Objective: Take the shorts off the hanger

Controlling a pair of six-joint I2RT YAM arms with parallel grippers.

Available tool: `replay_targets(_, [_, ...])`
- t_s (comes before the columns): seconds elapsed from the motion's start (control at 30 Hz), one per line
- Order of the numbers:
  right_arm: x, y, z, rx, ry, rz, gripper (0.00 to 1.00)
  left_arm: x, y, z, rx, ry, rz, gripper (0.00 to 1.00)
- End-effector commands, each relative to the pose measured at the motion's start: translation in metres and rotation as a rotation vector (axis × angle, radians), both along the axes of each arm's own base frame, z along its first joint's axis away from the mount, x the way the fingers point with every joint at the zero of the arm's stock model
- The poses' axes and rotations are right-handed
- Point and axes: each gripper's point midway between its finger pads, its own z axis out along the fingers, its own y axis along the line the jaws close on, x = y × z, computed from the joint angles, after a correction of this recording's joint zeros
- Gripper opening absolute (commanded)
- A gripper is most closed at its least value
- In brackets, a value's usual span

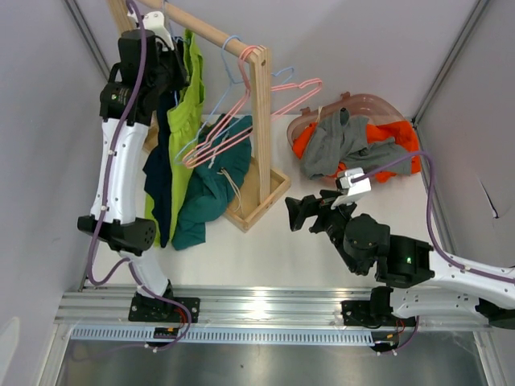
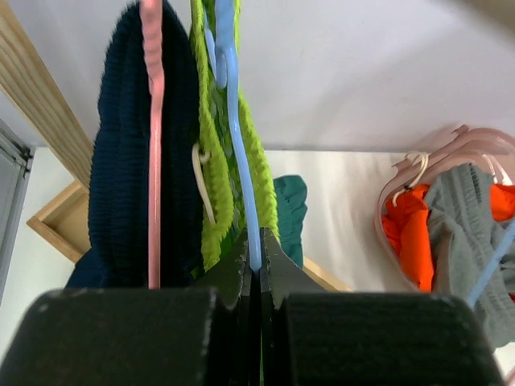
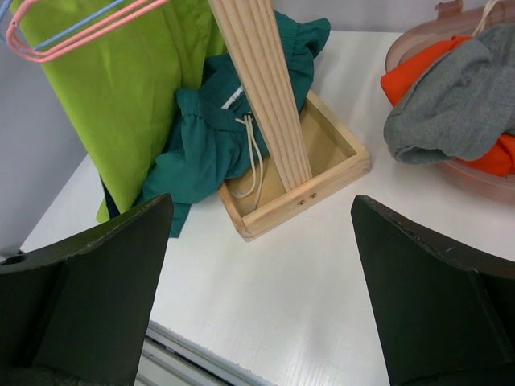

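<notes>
Lime green shorts [image 1: 187,121] hang from a blue hanger [image 2: 241,161] on the wooden rack [image 1: 261,121], at about 11 o'clock in the top view. The dark navy shorts [image 1: 158,185] hang just beside them, at their 9 o'clock, on a pink hanger [image 2: 153,161]. The left jaws are up at the rail and pressed together on the blue hanger's wire, as the left wrist view shows. Teal shorts [image 1: 205,193] are off any hanger, heaped partly in the rack's base tray [image 3: 322,189] and partly on the table [image 1: 282,257], touching the upright post. At 2 o'clock a pink translucent basket [image 1: 378,100] holds the grey shorts [image 1: 346,141] lying over the orange shorts [image 1: 402,137]. The right jaws stand wide apart with nothing between them, high over the table between the base tray and the basket, facing 9 o'clock. Empty hangers [image 1: 221,146] in pink and blue dangle from the rail near the post.
</notes>
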Motion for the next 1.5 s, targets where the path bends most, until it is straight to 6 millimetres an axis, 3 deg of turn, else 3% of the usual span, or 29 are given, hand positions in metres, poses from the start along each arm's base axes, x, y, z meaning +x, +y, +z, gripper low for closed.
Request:
replay_targets(0.0, [0.003, -0.008, 0.004, 0.04, 0.004, -0.038, 0.99, -0.034, 0.014, 0.101, -0.054, -0.274, 0.029, 0.0])
replay_targets(0.1, [0.002, 0.0, 0.009, 0.034, -0.001, -0.024, 1.0, -0.064, 0.022, 0.13, -0.062, -0.345, 0.039, 0.0])
replay_targets(0.17, [0.002, 0.014, 0.012, 0.013, -0.009, 0.002, 0.99, -0.075, 0.027, 0.132, -0.059, -0.35, 0.052, 0.0])
replay_targets(0.23, [-0.002, 0.027, 0.034, 0.03, -0.032, 0.035, 0.99, -0.09, 0.033, 0.132, -0.056, -0.347, 0.068, 0.0])
replay_targets(0.27, [-0.004, 0.044, 0.034, 0.0, -0.034, 0.062, 0.99, -0.096, 0.034, 0.134, -0.058, -0.356, 0.069, 0.0])
replay_targets(0.3, [-0.009, 0.052, 0.06, 0.039, -0.052, 0.086, 0.99, -0.095, 0.034, 0.125, -0.056, -0.333, 0.07, 0.0])
replay_targets(0.33, [-0.011, 0.06, 0.07, 0.041, -0.054, 0.108, 0.99, -0.107, 0.036, 0.133, -0.069, -0.357, 0.07, 0.0])
replay_targets(0.37, [-0.012, 0.083, 0.068, 0.006, -0.05, 0.129, 0.99, -0.111, 0.036, 0.133, -0.071, -0.357, 0.065, 0.0])
replay_targets(0.4, [-0.019, 0.091, 0.098, 0.058, -0.067, 0.156, 0.99, -0.113, 0.035, 0.132, -0.076, -0.353, 0.06, 0.0])
replay_targets(0.47, [-0.028, 0.114, 0.115, 0.048, -0.101, 0.205, 0.99, -0.121, 0.035, 0.131, -0.087, -0.344, 0.054, 0.0])
replay_targets(0.5, [-0.037, 0.137, 0.127, 0.061, -0.118, 0.238, 0.99, -0.122, 0.034, 0.13, -0.095, -0.337, 0.052, 0.0])
replay_targets(0.57, [-0.044, 0.162, 0.136, 0.049, -0.142, 0.281, 0.99, -0.127, 0.032, 0.128, -0.104, -0.328, 0.036, 0.0])
replay_targets(0.6, [-0.047, 0.188, 0.123, 0.012, -0.135, 0.299, 0.99, -0.129, 0.031, 0.127, -0.109, -0.324, 0.029, 0.0])
replay_targets(0.63, [-0.049, 0.194, 0.142, 0.048, -0.141, 0.309, 0.99, -0.132, 0.029, 0.128, -0.119, -0.323, 0.021, 0.0])
replay_targets(0.7, [-0.057, 0.218, 0.143, 0.059, -0.129, 0.344, 0.99, -0.137, 0.029, 0.127, -0.125, -0.322, 0.014, 0.0])
replay_targets(0.73, [-0.061, 0.242, 0.124, 0.015, -0.115, 0.367, 0.99, -0.137, 0.028, 0.125, -0.124, -0.317, 0.013, 0.0])
replay_targets(0.77, [-0.067, 0.248, 0.14, 0.059, -0.117, 0.385, 0.99, -0.137, 0.028, 0.125, -0.124, -0.317, 0.011, 0.0])
replay_targets(0.8, [-0.072, 0.257, 0.138, 0.057, -0.116, 0.397, 0.99, -0.138, 0.026, 0.125, -0.127, -0.318, 0.001, 0.0])
replay_targets(0.83, [-0.077, 0.278, 0.119, 0.022, -0.108, 0.41, 0.99, -0.138, 0.025, 0.126, -0.132, -0.317, -0.007, 0.0])
replay_targets(0.87, [-0.082, 0.284, 0.128, 0.047, -0.113, 0.419, 0.99, -0.14, 0.024, 0.126, -0.139, -0.316, -0.011, 0.0])
replay_targets(0.9, [-0.084, 0.292, 0.123, 0.039, -0.111, 0.424, 0.99, -0.141, 0.021, 0.125, -0.146, -0.311, -0.025, 0.0])
replay_targets(0.93, [-0.086, 0.307, 0.106, 0.007, -0.102, 0.423, 0.99, -0.143, 0.021, 0.127, -0.152, -0.314, -0.029, 0.0])
replay_targets(1.07, [-0.084, 0.319, 0.097, 0.033, -0.069, 0.398, 1.0, -0.154, 0.021, 0.129, -0.152, -0.317, -0.04, 0.0])
replay_targets(1.2, [-0.076, 0.315, 0.094, 0.045, -0.071, 0.344, 0.99, -0.171, 0.022, 0.124, -0.156, -0.32, -0.053, 0.0])
replay_targets(1.47, [-0.036, 0.302, 0.073, 0.007, -0.07, 0.171, 0.99, -0.213, 0.02, 0.121, -0.179, -0.338, -0.111, 0.0])
